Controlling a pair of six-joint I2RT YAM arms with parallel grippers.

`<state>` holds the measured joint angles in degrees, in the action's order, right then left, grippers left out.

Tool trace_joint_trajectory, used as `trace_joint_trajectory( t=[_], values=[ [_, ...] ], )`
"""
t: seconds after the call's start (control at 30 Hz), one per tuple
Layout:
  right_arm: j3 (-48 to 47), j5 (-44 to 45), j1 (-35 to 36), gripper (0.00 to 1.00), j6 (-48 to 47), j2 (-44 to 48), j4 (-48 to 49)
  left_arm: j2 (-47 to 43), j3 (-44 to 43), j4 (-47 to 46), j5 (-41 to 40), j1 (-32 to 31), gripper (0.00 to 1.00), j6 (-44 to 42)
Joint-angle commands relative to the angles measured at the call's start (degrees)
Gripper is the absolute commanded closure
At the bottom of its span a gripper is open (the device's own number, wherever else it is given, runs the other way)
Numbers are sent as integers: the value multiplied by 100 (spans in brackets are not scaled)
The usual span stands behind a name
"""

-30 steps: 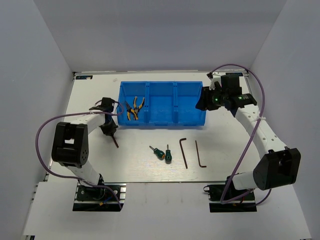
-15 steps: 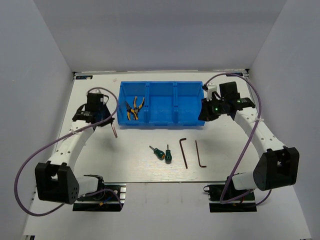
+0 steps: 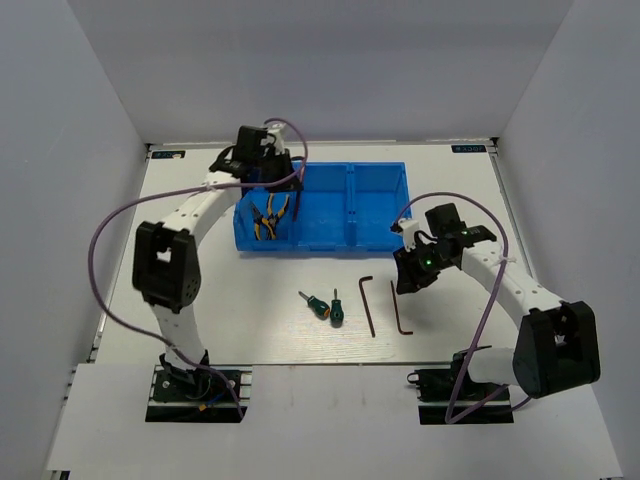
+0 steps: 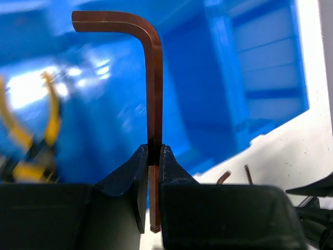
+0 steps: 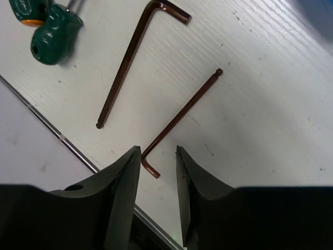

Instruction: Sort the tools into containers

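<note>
Hex key (image 4: 154, 94), seemingly stiff and light, rides pinched at its shank in left gripper (image 4: 151, 152) over bin (image 3: 340, 240). Right gripper (image 5: 157, 156), jaws narrowly parted, hovers above second key (image 5: 182, 110); a mid-shank hold looks best.

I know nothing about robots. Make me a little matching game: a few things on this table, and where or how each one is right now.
1 pliers
2 screwdrivers
3 left gripper
4 right gripper

A open, pointing at a loose hex key on the table
B in the blue bin's left compartment
C shut on the lifted hex key
D lying on the table before the bin

Pairs: 1-B, 2-D, 3-C, 4-A.
</note>
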<state>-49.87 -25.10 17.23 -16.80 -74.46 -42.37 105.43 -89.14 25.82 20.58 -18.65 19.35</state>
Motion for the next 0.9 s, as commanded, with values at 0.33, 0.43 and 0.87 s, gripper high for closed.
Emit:
trace_joint_trajectory(
  t=[0.33, 0.43, 0.87],
  values=[
    [504, 1174, 122, 59, 300, -34, 457, 822, -886, -96, -308, -692, 80, 156],
    [452, 1122, 140, 59, 387, -297, 510, 874, -763, -42, -370, -806, 65, 156],
    [583, 1305, 728, 59, 1099, -675, 1081, 322, -560, 334, -897, -982, 56, 156]
  ],
)
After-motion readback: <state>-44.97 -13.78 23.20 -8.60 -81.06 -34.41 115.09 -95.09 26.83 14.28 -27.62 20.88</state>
